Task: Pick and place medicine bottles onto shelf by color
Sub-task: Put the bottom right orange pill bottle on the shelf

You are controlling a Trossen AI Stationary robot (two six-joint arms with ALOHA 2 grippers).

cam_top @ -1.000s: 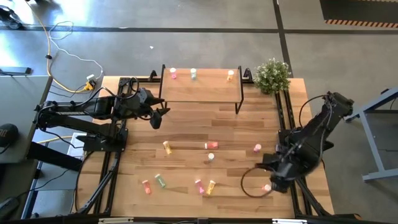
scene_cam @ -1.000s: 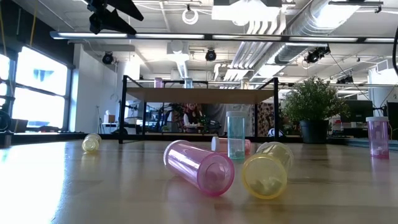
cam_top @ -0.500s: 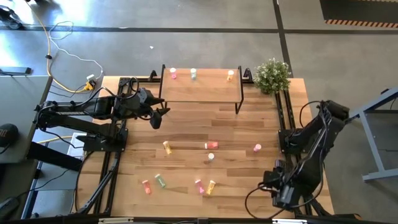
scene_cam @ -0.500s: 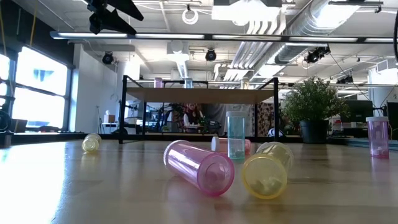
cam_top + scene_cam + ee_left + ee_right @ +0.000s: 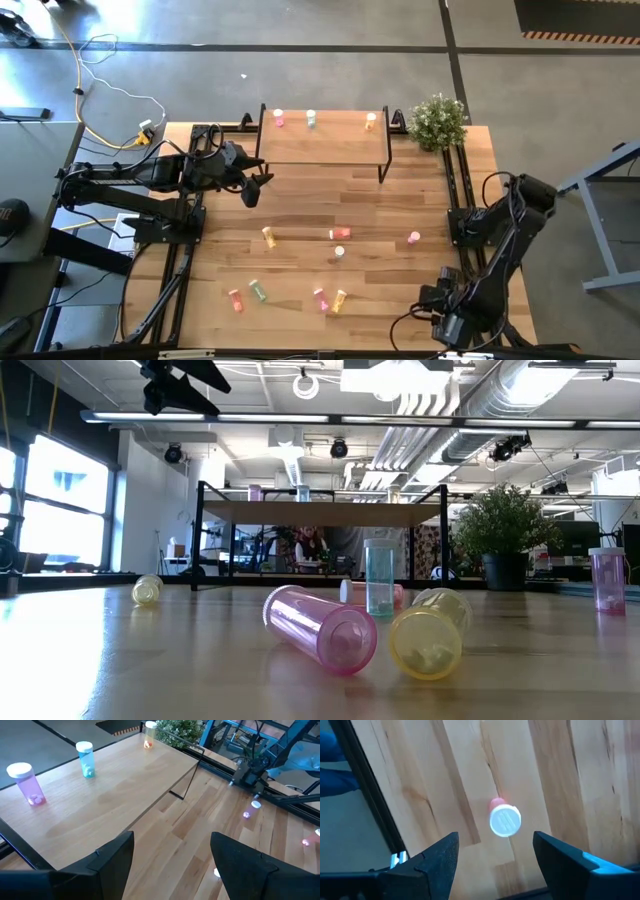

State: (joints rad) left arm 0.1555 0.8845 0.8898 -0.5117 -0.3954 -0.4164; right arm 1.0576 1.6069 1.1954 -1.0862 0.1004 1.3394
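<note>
Right gripper poised over an upright pink bottle at the bench's near right corner; left arm waiting by the shelf.

The small translucent pink plastic bottle with a white cap [image 5: 505,820] stands upright on the wood-plank bench [image 5: 300,215], below and between the right gripper [image 5: 495,852] fingers, which are spread wide and hold nothing. It looks light, stiff and smooth-sided, likely to tip or skid; a squeeze across the body just under the cap seems safest. The right arm is folded low over the bench's corner, wrist pointing down. The left gripper [image 5: 172,855], fingers apart and empty, hangs level beside the low light-wood shelf on black legs [image 5: 322,138], which carries three bottles; others lie scattered mid-bench.
</note>
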